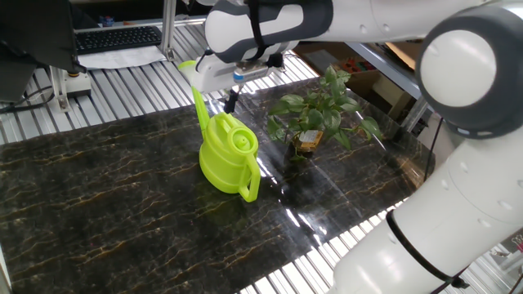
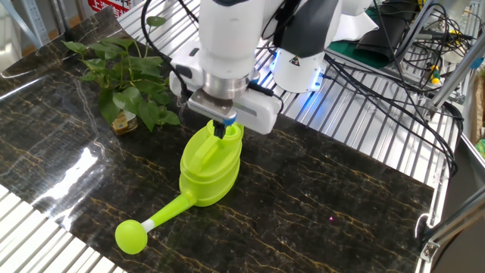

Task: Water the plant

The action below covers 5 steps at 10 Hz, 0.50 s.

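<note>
Plant [image 1: 315,118] stands upright, stems sprawling sideways; jaws are shut.

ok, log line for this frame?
phase: reaching | claw: above watering can handle, not gripping | can: upright on table | plant: unwatered

Glossy marble-look table [image 1: 106,188], shiny plastic watering can [image 1: 227,153]
</note>
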Motion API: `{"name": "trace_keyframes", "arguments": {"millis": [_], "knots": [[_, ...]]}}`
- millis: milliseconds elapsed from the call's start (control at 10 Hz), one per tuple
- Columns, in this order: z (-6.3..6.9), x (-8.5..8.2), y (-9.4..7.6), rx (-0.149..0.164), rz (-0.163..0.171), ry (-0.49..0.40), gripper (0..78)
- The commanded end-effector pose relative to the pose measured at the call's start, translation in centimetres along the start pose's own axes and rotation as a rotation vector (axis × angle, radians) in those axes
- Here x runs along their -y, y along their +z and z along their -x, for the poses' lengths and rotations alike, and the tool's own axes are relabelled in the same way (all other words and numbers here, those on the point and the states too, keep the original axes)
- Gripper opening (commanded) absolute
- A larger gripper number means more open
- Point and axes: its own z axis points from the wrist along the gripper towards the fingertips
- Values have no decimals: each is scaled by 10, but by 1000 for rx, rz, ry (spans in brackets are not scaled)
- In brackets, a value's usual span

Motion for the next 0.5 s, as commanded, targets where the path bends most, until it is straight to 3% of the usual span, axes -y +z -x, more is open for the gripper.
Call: {"name": "trace_keyframes", "arguments": {"millis": [100, 500], "knots": [[10, 13, 5, 3, 0, -25, 0], [12, 16, 13, 3, -9, 28, 0]]}}
